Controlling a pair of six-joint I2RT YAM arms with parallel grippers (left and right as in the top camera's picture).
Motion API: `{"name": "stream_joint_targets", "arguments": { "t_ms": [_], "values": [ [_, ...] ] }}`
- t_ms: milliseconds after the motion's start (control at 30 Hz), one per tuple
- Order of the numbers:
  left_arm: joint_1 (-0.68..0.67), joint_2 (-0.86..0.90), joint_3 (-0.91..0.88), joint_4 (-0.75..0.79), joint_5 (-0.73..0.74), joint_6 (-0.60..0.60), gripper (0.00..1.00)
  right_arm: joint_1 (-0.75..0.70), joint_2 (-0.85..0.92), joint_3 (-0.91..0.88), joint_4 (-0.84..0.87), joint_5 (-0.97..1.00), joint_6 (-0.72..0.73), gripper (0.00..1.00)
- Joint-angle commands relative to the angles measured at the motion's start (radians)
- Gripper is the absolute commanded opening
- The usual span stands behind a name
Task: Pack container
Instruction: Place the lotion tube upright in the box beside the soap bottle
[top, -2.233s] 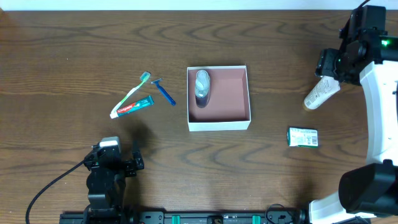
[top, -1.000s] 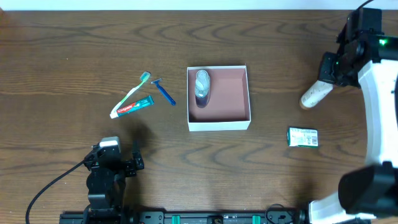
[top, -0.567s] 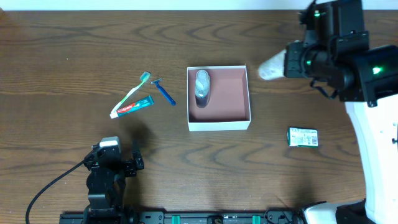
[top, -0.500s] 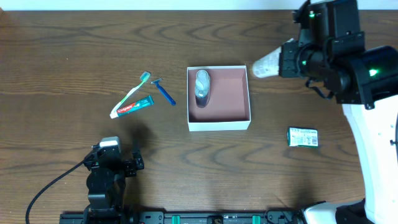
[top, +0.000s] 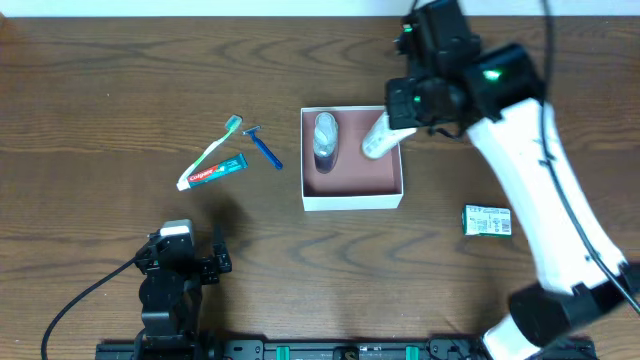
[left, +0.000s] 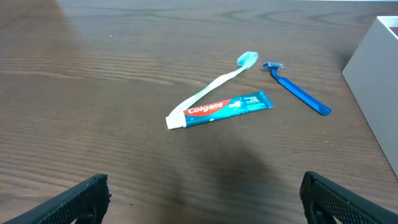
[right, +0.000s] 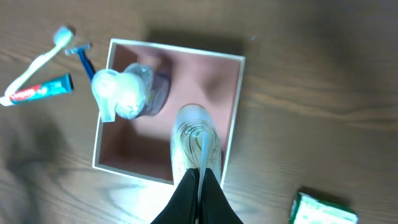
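Right gripper (right: 199, 185) clamped on white plastic tube (right: 194, 140); I see it over shallow white-walled square container (top: 350, 203); left gripper (left: 205, 202) spread apart.

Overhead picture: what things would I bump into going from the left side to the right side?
Toothpaste → blue razor → container, with the clear bottle in it, then the white tube held over it → green packet.
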Motion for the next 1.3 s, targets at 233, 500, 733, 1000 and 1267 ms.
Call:
{"name": "stream_joint_targets", "arguments": {
  "t_ms": [233,500,733,1000,1267],
  "values": [
    [0.003,-0.005,-0.017,-0.001,-0.004,-0.001,0.98,0.008,0.134,0.026,0.111,0.000,0.004,0.01],
    [0.003,-0.005,-0.017,-0.001,-0.004,-0.001,0.98,0.009,0.222,0.026,0.149,-0.015,0.005,0.06],
    [0.003,-0.005,-0.017,-0.001,-0.004,-0.001,0.98,0.012,0.230,0.031,0.201,-0.018,-0.040,0.51],
    [0.003,-0.005,-0.017,-0.001,-0.004,-0.001,0.98,0.001,0.170,0.066,0.156,-0.016,-0.040,0.66],
    [0.003,-0.005,-0.017,-0.001,-0.004,-0.001,0.98,-0.035,0.025,0.066,0.049,0.003,-0.044,0.93]
  ]
}}
